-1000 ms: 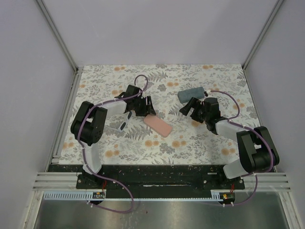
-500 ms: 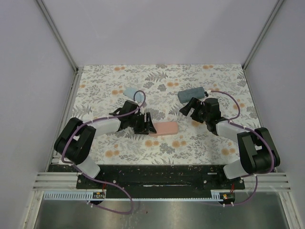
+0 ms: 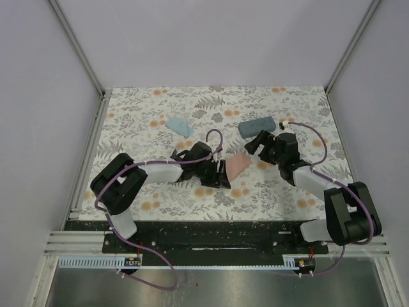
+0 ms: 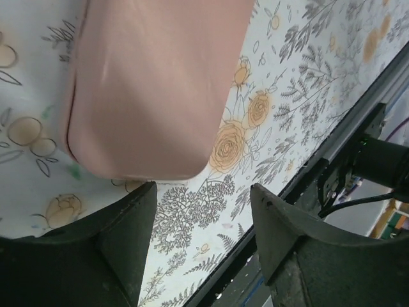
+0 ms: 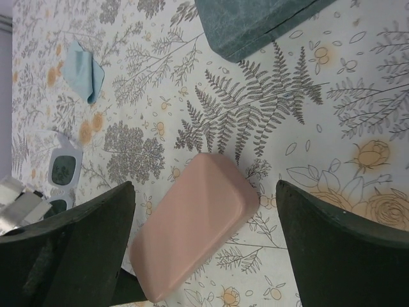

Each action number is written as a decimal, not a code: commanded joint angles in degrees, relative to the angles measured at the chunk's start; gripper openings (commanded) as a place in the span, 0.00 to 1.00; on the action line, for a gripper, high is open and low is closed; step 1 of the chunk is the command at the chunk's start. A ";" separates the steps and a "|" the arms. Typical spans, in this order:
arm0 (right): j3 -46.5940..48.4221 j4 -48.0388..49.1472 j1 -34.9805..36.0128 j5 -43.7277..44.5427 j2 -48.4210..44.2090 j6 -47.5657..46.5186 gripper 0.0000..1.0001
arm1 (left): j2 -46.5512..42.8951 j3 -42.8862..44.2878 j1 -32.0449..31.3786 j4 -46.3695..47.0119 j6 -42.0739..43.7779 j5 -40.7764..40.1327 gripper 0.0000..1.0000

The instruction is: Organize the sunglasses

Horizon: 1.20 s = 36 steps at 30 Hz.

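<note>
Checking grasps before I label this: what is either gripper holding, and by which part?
Nothing is gripped. The left gripper's open jaws sit at one end of the pink case, not around it; the right gripper hangs open above the table.

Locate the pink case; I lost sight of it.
The pink case lies mid-table in the top view, between the left hand and right hand, nearer the left.

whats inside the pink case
The pink oblong case is closed along its seam, so whatever it holds is hidden. Only its smooth outer shell shows.
</note>
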 commanded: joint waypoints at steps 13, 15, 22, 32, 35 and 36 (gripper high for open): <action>-6.10 -0.86 0.24 15.63 -14.68 0.82 0.99 | -1.04 23.92 -4.25 -27.61 28.73 -25.12 0.99; -5.92 -0.69 0.15 14.93 -14.51 0.73 0.99 | 2.92 28.23 -5.31 -30.86 31.19 -25.47 0.99; -6.54 -0.16 0.15 14.57 -15.30 0.73 0.99 | 11.11 34.93 -8.48 -32.81 35.86 -30.48 0.99; -6.18 0.11 0.06 14.13 -14.33 0.82 0.99 | 15.24 36.60 -8.39 -32.90 36.12 -26.97 0.99; -6.18 0.19 0.06 13.96 -14.16 0.82 0.99 | 16.21 36.78 -8.48 -32.72 35.60 -26.00 0.99; -6.10 0.19 0.06 13.96 -14.07 0.82 0.99 | 16.56 36.87 -8.39 -32.72 35.51 -24.70 0.99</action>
